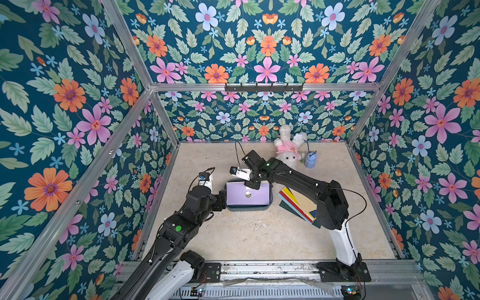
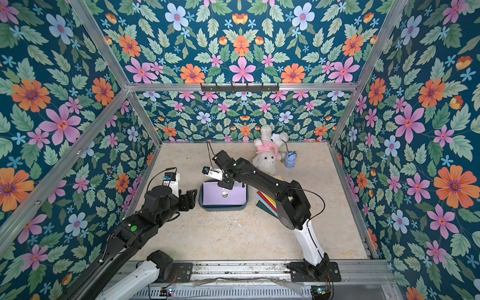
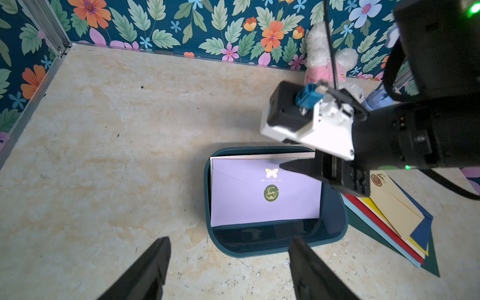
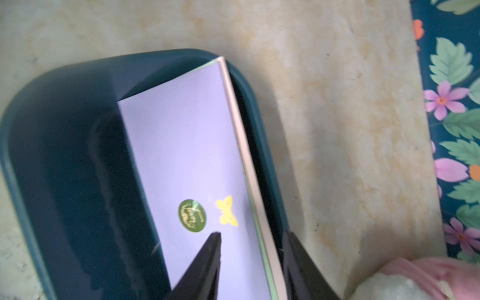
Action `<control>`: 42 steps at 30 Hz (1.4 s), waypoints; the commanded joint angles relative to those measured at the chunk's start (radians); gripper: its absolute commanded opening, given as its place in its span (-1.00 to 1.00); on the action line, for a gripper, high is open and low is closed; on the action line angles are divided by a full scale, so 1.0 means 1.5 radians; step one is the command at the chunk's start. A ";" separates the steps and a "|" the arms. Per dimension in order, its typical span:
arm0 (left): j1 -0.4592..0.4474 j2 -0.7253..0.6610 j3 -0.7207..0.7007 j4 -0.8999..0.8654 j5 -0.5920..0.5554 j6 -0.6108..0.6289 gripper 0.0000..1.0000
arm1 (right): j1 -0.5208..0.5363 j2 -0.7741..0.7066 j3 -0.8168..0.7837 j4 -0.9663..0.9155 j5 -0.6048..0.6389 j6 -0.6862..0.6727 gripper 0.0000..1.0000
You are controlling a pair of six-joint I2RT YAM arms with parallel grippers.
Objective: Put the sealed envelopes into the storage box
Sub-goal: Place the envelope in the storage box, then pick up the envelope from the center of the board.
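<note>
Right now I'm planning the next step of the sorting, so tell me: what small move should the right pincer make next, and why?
Probably lift the right pincer straight up, clear of the storage box. Its jaws stand apart over the lilac envelope, which lies inside the box, and a stack of envelopes beside the box is not yet stored.

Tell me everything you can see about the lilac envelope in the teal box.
The lilac envelope is flat, matte paper, flap side up, closed by a round green seal sticker beside a gold butterfly print. It lies inside the storage box atop a pale pink envelope whose edge shows. The right gripper, jaws open, hovers over its far edge.
</note>
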 commanded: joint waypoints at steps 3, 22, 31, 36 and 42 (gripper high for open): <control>0.000 0.029 0.000 0.041 0.062 -0.038 0.56 | -0.048 -0.105 -0.114 0.141 -0.070 0.186 -0.15; -0.205 0.610 0.203 0.366 0.231 -0.206 0.35 | -0.476 -0.563 -0.861 0.586 -0.181 0.756 -0.12; -0.215 0.828 0.356 0.380 0.316 -0.262 0.33 | -0.515 -0.533 -0.874 0.562 -0.158 0.769 -0.12; -0.219 0.877 0.388 0.393 0.333 -0.274 0.33 | -0.521 -0.499 -0.871 0.564 -0.166 0.778 -0.12; -0.219 0.916 0.416 0.399 0.355 -0.285 0.32 | -0.523 -0.462 -0.866 0.558 -0.175 0.791 -0.11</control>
